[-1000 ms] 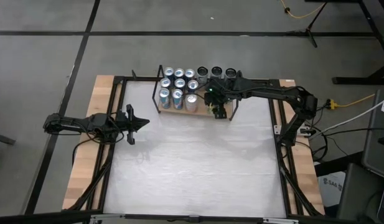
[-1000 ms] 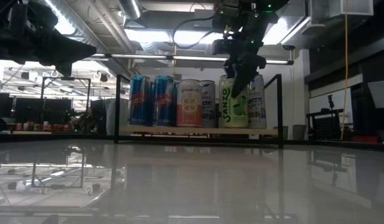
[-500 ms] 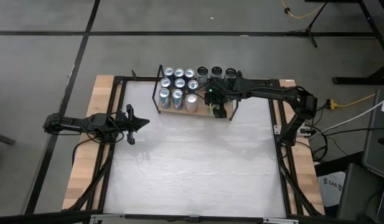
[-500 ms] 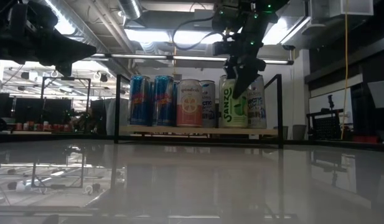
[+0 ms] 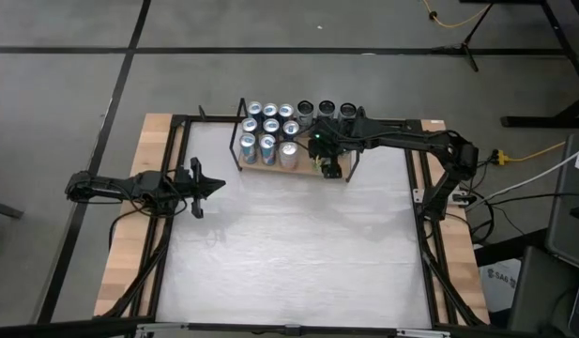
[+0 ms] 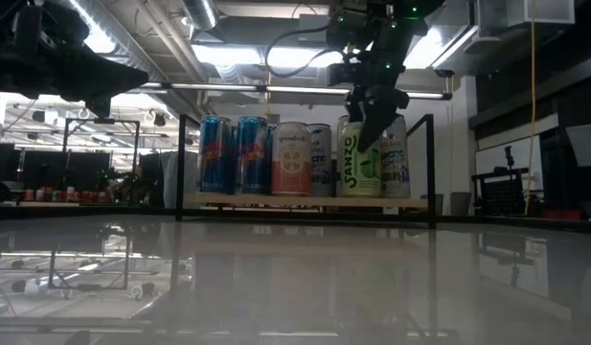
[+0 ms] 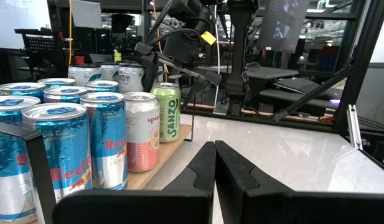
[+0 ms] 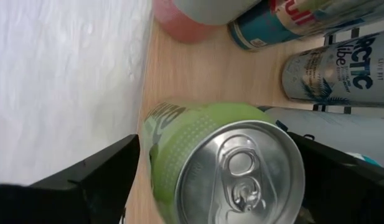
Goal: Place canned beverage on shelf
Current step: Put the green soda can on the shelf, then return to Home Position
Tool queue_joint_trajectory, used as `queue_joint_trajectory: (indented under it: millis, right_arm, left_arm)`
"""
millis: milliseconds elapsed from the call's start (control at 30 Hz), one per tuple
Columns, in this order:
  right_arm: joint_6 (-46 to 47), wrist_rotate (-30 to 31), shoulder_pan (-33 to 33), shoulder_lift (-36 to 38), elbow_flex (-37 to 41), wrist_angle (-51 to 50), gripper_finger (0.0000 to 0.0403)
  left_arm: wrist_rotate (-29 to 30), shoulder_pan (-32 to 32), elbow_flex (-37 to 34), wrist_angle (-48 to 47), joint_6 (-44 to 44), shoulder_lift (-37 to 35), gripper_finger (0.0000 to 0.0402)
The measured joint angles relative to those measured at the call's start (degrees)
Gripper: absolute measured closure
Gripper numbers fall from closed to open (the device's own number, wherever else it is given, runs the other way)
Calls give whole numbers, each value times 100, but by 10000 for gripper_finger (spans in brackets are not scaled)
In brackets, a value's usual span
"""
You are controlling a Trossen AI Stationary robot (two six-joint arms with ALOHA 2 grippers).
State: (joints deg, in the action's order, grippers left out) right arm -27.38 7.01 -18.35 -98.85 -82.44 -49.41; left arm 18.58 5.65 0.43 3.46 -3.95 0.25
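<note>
The shelf (image 6: 305, 201), a light wooden board (image 8: 198, 68) with black wire end frames, stands at the table's far edge. A green can (image 6: 355, 165) stands upright on its base at the shelf's near right corner, also seen in the left wrist view (image 7: 167, 112). My right gripper (image 6: 372, 120) reaches down over the can from above, open. Its two fingers stand on either side of the can's top (image 8: 241, 168) without holding it. My left gripper (image 5: 219, 185) waits shut at the table's left side, level, pointing toward the shelf (image 7: 215, 149).
Several blue cans (image 6: 233, 153), a pink can (image 6: 291, 158) and white cans (image 8: 341, 68) fill the rest of the shelf. Dark-topped cans (image 5: 327, 109) stand in its back right part. The shelf's right wire frame (image 6: 431, 168) is close to my right gripper. The white tabletop (image 5: 289, 244) lies open in front.
In the low view the right gripper's finger in front of the green can has shifted a little toward the right. The can stays upright on the shelf.
</note>
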Motion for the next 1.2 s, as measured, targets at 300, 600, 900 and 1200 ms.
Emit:
queue_joint_trajectory:
  millis: [300,600,900,1200]
  right_arm:
    - [7,-11,1,2,-597,-65,24]
    - [11,-15,0,7,-2094,-789,24]
    - [444,-411,0,11,-3925,-1932,24]
    - [466,-1135,4,563,-4592,-2841,24]
  left_arm:
    - [-1,0,0,0,1,2,401]
    - [0,0,0,0,0,1,401]
    - [0,0,0,0,0,2,401]
    - [0,0,0,1,0,1,401]
